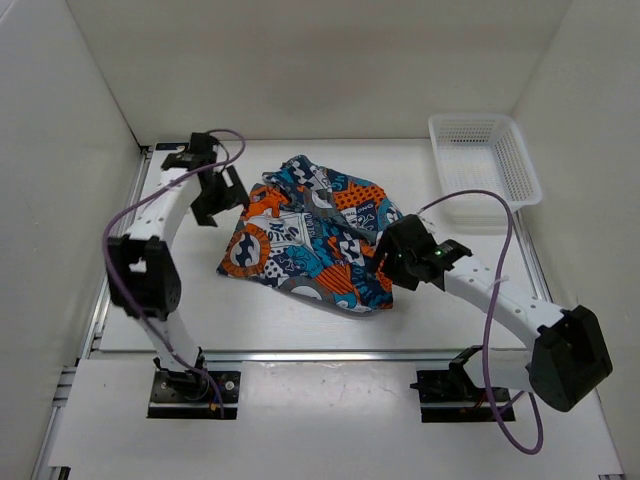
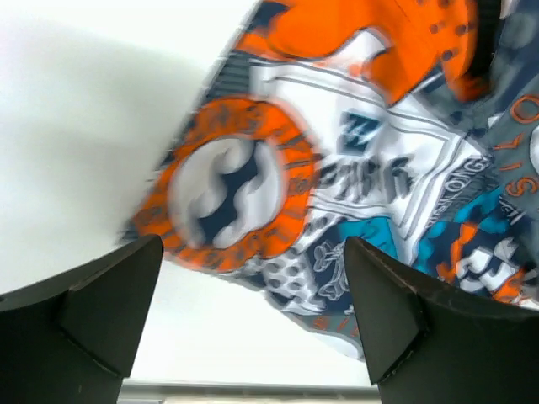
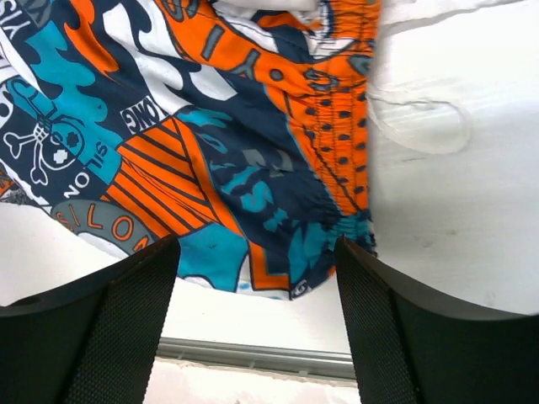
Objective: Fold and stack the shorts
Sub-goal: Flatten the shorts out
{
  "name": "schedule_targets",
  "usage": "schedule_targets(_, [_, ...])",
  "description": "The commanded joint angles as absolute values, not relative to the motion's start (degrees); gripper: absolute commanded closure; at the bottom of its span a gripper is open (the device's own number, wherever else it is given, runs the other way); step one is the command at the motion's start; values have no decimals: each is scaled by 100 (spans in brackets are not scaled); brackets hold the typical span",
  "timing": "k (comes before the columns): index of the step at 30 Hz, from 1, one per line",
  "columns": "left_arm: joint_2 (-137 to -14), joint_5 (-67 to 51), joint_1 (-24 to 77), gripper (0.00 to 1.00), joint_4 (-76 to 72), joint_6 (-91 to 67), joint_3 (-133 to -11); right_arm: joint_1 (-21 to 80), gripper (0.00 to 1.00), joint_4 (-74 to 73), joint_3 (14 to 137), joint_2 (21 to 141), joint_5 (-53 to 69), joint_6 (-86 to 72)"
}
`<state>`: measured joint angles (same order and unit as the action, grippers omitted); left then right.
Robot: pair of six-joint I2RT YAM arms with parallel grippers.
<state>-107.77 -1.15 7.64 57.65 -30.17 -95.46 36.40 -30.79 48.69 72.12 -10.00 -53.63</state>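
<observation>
Shorts point(image 1: 310, 235) bunched | L gripper point(image 2: 253, 248) agape, left edge | R gripper point(image 3: 257, 244) agape, right edge

You had one heap of shorts point(image 1: 310, 235) on one table point(image 1: 300, 325); whether it held more than one pair could not be told. You had one basket point(image 1: 483, 160). There were two arms, a left arm point(image 1: 150, 225) and a right arm point(image 1: 500, 300). That gave you two grippers, a left gripper point(image 2: 253, 248) and a right gripper point(image 3: 257, 246), each showing two fingers point(image 2: 101, 303). Two purple cables point(image 1: 497, 250) were there, one per arm.
</observation>
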Motion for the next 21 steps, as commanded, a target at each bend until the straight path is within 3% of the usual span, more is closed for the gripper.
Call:
schedule_targets(1, [-9304,281,274,0,6119,-2909,-8479,3656,22,-3393,4668,6874,-1293,-5423])
schedule_targets(6, [-8219,-376,-149,13,5626,-3085,-6682,3656,25,-3393,4018,6285,-1063,-5677])
schedule_targets(10, [-8365,-1036,-202,7,5011,-3339,-5671,3656,25,-3498,3534,5802,-871,-5879])
schedule_targets(17, [-9428,-1107,-202,3,4404,-3445,-6002,3656,23,-3428,3033,5274,-344,-6345])
schedule_targets(18, [-9561,-1160,-202,5,4403,-3445,-6073,3604,21,-3358,2971,5221,-273,-6424])
schedule_targets(21, [-10080,-1160,-141,25,4281,-3445,-6310,3604,19,-3051,2787,5142,-141,-6627])
